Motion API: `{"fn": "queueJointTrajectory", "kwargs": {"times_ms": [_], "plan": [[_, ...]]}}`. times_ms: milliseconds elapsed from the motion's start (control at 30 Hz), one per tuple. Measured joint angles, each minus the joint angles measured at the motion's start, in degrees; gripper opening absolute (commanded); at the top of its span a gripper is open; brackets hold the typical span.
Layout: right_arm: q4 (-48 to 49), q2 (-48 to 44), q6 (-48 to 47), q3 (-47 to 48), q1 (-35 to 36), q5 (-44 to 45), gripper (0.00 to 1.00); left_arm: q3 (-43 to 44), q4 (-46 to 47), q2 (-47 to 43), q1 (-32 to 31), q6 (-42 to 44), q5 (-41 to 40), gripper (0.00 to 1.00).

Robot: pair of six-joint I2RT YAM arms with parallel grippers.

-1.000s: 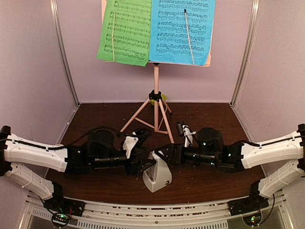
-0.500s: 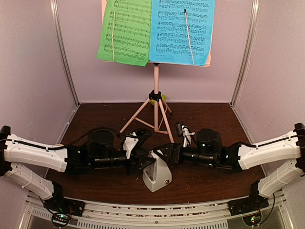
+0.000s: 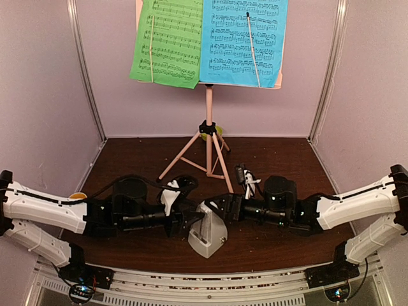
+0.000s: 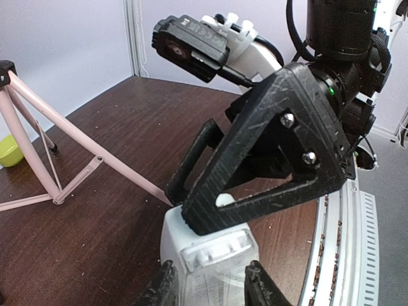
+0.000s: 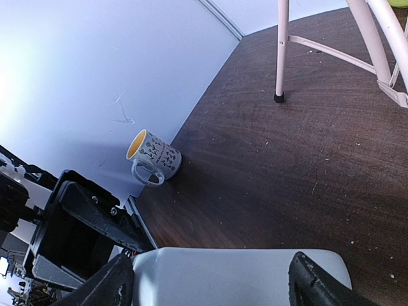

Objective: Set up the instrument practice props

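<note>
White-grey pyramid metronome with clear cover [image 3: 208,233] sits on the dark brown counter [image 3: 280,162] between both arms. The left gripper [image 4: 209,290] pinches its narrow end. The right gripper [image 5: 210,280] straddles it wide, contact unclear. Best to confirm both holds, then move it level.

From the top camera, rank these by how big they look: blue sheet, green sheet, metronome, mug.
1. blue sheet
2. green sheet; both sheets are cut off by the frame's top edge
3. metronome
4. mug, mostly hidden, so unsure
</note>
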Motion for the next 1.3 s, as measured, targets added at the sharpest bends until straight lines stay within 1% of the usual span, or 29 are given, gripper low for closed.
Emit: {"fn": "queueJointTrajectory", "kwargs": {"times_ms": [200,233,267,300,333,367,433,533,600,667,700,867,1067,1200,1300], "plan": [[1.3,0.2,0.2,-1.0,0.0,0.0,0.83,-1.3,-0.1,-2.3,-0.3,0.4,-0.8,0.17],[1.8,0.2,0.2,-1.3,0.0,0.0,0.83,-1.5,-0.1,-2.7,-0.4,0.3,-0.8,0.19],[2.1,0.3,0.3,-1.4,0.0,0.0,0.83,-1.7,-0.1,-3.3,-0.4,0.2,-0.9,0.27],[2.3,0.4,0.3,-1.4,0.0,0.0,0.83,-2.0,-0.2,-3.9,-0.5,-0.1,-1.1,0.4],[2.4,0.4,0.4,-1.5,0.0,0.0,0.83,-2.1,-0.4,-4.6,-0.5,-0.5,-1.4,0.5],[2.5,0.4,0.4,-1.5,0.0,0.0,0.83,-2.3,-0.9,-5.4,-0.6,-1.1,-1.9,0.53],[2.6,0.4,0.5,-1.5,0.0,0.0,0.83,-2.3,-1.2,-6.3,-1.2,-1.9,-3.3,0.57],[2.5,0.4,0.5,-1.4,0.0,0.0,0.83,-2.3,-1.1,-6.2,-4.1,-3.3,-6.6,0.59],[2.5,0.5,0.5,-1.2,0.0,-0.1,0.82,-2.2,-1.2,-4.9,-7.0,-4.3,-9.1,0.63],[2.5,0.7,0.5,-1.2,0.0,-0.2,0.82,-1.4,-1.8,-2.5,-9.0,-5.3,-11.4,0.69],[2.6,0.9,0.5,-1.1,0.0,-0.2,0.82,-0.9,-2.2,-1.2,-9.6,-5.7,-12.5,0.7],[2.7,1.2,1.0,-0.8,-0.6,0.3,0.82,2.8,-5.2,3.5,-10.1,-8.0,-18.2,0.69],[2.4,1.2,1.2,-0.4,-0.8,0.9,0.82,4.7,-6.5,5.7,-10.0,-8.9,-23.2,0.65],[1.9,1.2,1.2,0.0,-0.8,1.0,0.82,4.8,-5.9,6.0,-8.5,-8.2,-23.1,0.59],[1.2,1.2,1.2,0.5,-0.8,1.1,0.82,2.4,-2.7,4.4,-6.4,-6.6,-20.2,0.6]]}}
